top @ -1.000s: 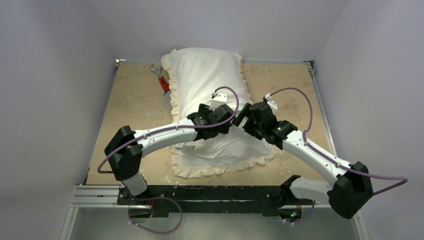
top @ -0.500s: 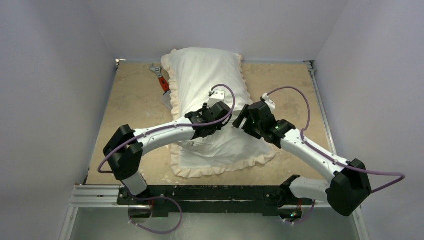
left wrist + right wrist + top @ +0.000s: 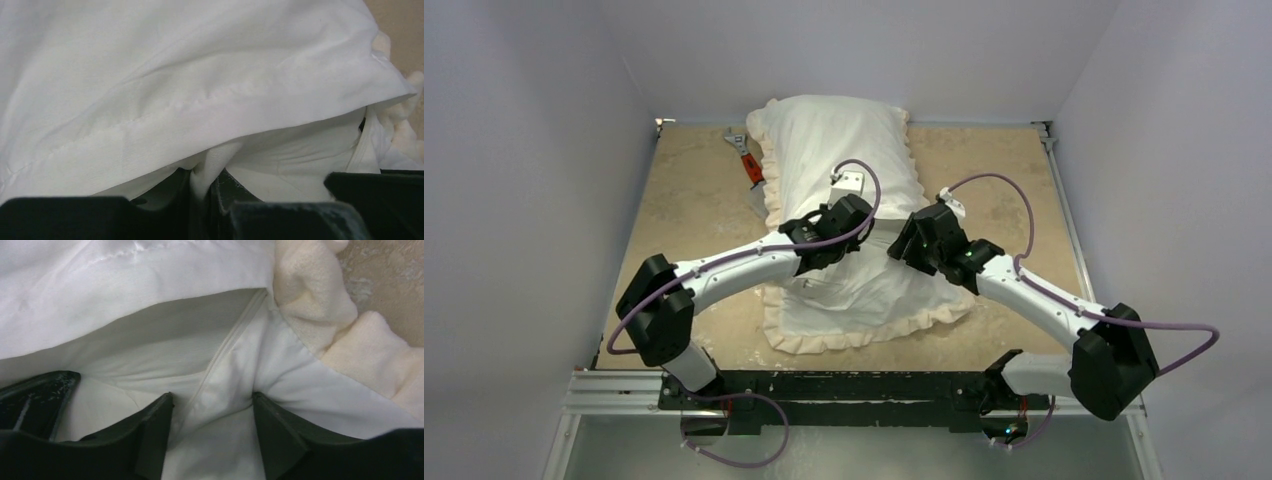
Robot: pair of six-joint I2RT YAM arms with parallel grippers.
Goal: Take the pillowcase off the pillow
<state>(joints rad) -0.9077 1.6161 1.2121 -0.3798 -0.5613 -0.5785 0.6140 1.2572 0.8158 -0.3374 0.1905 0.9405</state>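
The pillowcase (image 3: 879, 300) lies white side up on the table, with a cream frill (image 3: 864, 340) round its edge. Its far half bulges and its near half lies flat; the pillow is hidden inside. My left gripper (image 3: 871, 243) is shut on a fold of white cloth (image 3: 210, 160) under a stitched flap (image 3: 200, 105); I cannot tell whether that cloth is pillow or cover. My right gripper (image 3: 902, 243) stands half open just to its right, its fingers (image 3: 155, 430) pressed into the pillowcase (image 3: 225, 390) beside a stitched hem, with cloth bulging between them.
An orange-handled wrench (image 3: 746, 158) lies on the beige table (image 3: 684, 230) just left of the cover's far end. Grey walls close in the table at the back and on both sides. A metal rail (image 3: 624, 385) runs along the near edge.
The left gripper has moved a little away from me over the cover. The left jaws have closed on a fold of cloth, and the right jaws have narrowed.
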